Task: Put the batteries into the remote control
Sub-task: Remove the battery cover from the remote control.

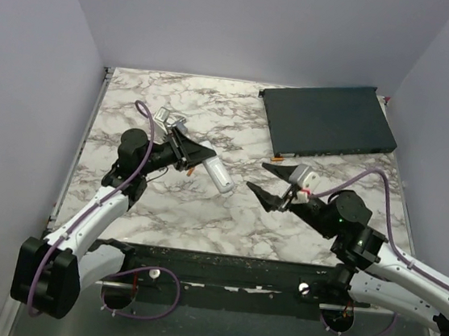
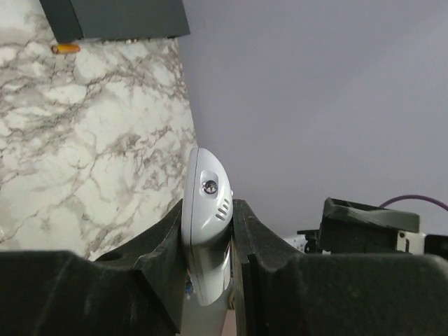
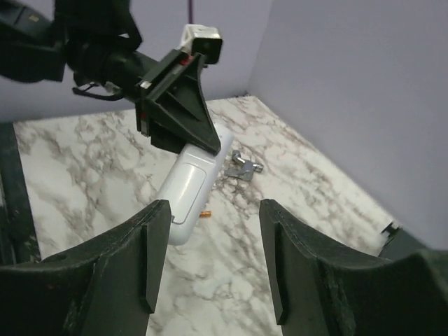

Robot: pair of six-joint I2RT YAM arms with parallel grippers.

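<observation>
**Remote held by the left arm, both batteries lying loose**

We see one remote control (image 1: 219,175), white, pinched across its width in the closed left gripper (image 2: 208,210) and held out over the middle of the marble table (image 1: 124,197). We count two batteries. One battery (image 2: 65,48) lies just beside the single dark box (image 1: 327,123), and the other battery (image 3: 204,214) lies on the marble below the remote. One small grey piece (image 3: 241,168) sits beyond it. The right gripper (image 3: 213,210) faces the remote with its jaws spread wide and nothing between them. We judge the step to be presenting the remote for loading. We cannot tell from these angles whether its recess faces the right arm. Next, the right gripper needs to move to the free end of the held remote and close there.
</observation>
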